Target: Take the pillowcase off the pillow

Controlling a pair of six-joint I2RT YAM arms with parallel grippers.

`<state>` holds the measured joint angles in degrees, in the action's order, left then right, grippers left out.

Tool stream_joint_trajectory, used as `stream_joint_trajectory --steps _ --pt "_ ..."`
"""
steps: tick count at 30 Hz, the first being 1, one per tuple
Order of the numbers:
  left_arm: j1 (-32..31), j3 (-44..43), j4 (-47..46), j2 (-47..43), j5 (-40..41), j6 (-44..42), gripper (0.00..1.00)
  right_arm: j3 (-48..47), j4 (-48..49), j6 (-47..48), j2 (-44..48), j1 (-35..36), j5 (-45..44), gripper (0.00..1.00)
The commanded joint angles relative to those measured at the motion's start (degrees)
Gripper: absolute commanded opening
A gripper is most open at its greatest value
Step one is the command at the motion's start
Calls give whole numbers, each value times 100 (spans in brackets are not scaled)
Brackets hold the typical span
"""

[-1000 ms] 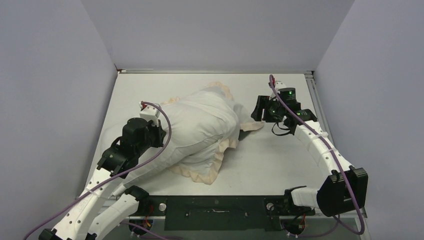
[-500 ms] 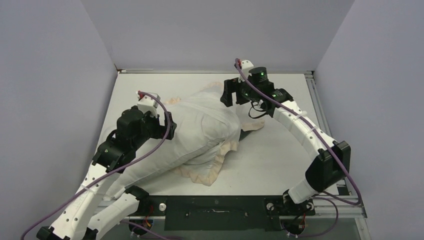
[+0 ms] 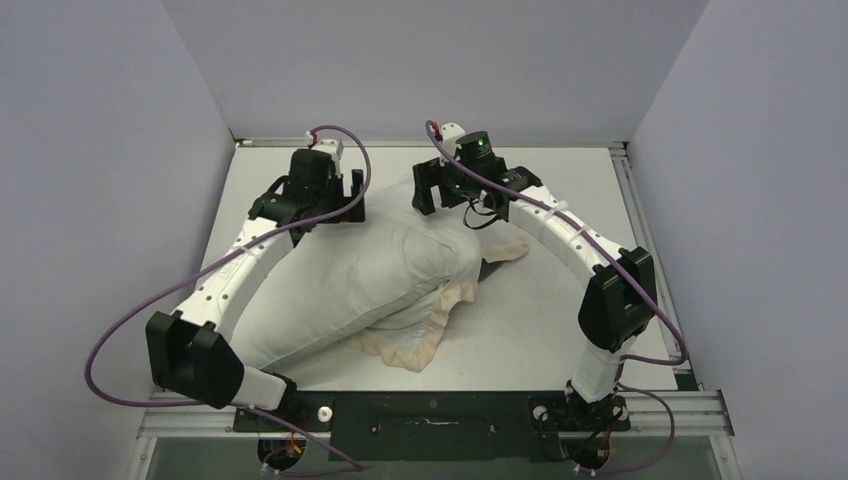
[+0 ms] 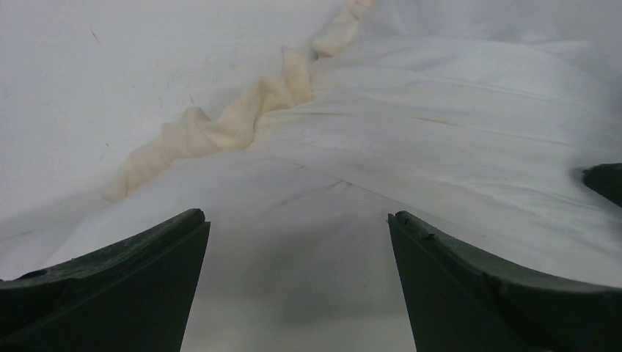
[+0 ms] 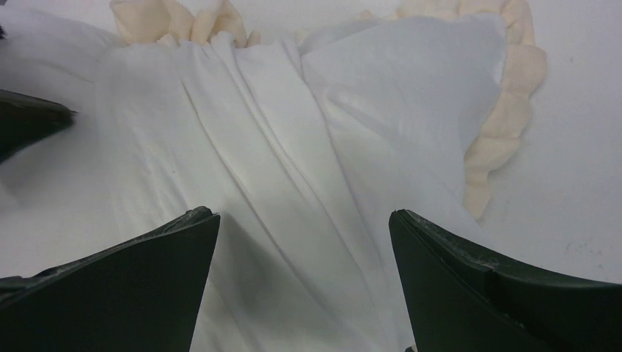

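Lying on desk (image 3: 570, 300): frilled pillowcase (image 3: 410, 255), white face up; left gripper (image 4: 297, 220), right gripper (image 5: 304, 216) over far end, jaws released.

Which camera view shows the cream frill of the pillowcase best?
The top external view: the pillowcase frill shows along the near edge and on the right side. The left wrist view shows only one short stretch; the right wrist view shows two pieces.
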<state>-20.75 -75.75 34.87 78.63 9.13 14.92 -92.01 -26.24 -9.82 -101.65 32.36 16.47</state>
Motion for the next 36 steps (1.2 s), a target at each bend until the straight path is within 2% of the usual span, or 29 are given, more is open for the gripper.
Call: stream_joint_trajectory --steps 1,6,10,19,20,21,24,25,28,29,30,33,35,36 --pt "115 146 -117 346 -626 312 97 -415 178 141 -17 105 -184 90" --pt "76 748 -251 104 -1172 529 89 -703 -17 257 -109 310 -459 94" --pt "65 1377 -417 -422 -1345 712 68 -1045 -259 453 -307 579 -718 98" --pt "-136 2535 -782 -1535 -1178 1181 34 -1851 -842 821 -1084 1108 -822 100" --pt "-162 2614 -809 -1595 -1146 1208 29 -1920 -918 877 -1174 1178 -835 100" --pt "-180 2670 -829 -1642 -1113 1231 21 -1980 -986 926 -1275 1229 -876 96" --pt "-231 2771 -792 -1713 -1034 1272 1 -2193 -1278 1068 -1581 1350 -1250 97" --pt "-236 2794 -763 -1737 -976 1287 0 -2229 -1345 1094 -1651 1365 -1401 97" --pt "-236 2844 -635 -1801 -704 1358 0 -2276 -1507 1135 -1740 1363 -2008 78" --pt "-231 2853 -576 -1825 -597 1390 0 -2285 -1540 1151 -1732 1356 -2171 61" --pt "-228 2867 -528 -1839 -510 1425 0 -2292 -1564 1169 -1724 1349 -2336 50" --pt "-212 2897 -389 -1860 -334 1512 0 -2294 -1579 1197 -1596 1284 -2719 21" --pt "-189 2899 -280 -1864 -279 1539 0 -2287 -1557 1181 -1490 1164 -2947 7" --pt "-178 2903 -235 -1886 -249 1548 0 -2287 -1549 1158 -1410 1088 -3036 6"
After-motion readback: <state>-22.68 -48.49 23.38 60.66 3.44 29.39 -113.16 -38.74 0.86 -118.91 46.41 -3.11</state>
